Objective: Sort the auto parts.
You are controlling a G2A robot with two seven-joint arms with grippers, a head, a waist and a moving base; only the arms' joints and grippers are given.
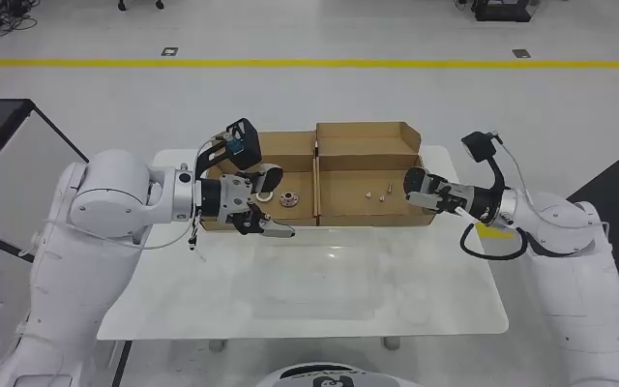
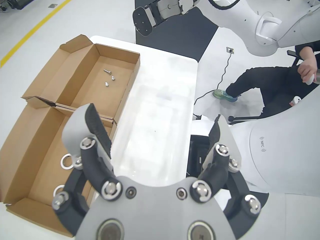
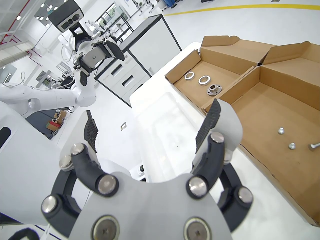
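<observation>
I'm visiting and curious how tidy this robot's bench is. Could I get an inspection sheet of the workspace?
Surface: white table.
Job's things: one cardboard box holds two rings and a flanged part; the other box holds three bolts.
Clutter: nothing seen.
Grippers: left gripper and right gripper open, both empty.
Cables: black cable loops at the right arm; a cord runs to a floor socket.
Surroundings: yellow floor line, cabinet.

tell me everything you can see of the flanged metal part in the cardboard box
The flanged metal part looks like shiny machined metal: a round flat base with a raised hollow hub. It sits hub up on the floor of the cardboard box holding rings, close beside one ring, seemingly not touching. Nothing grips it.
</observation>
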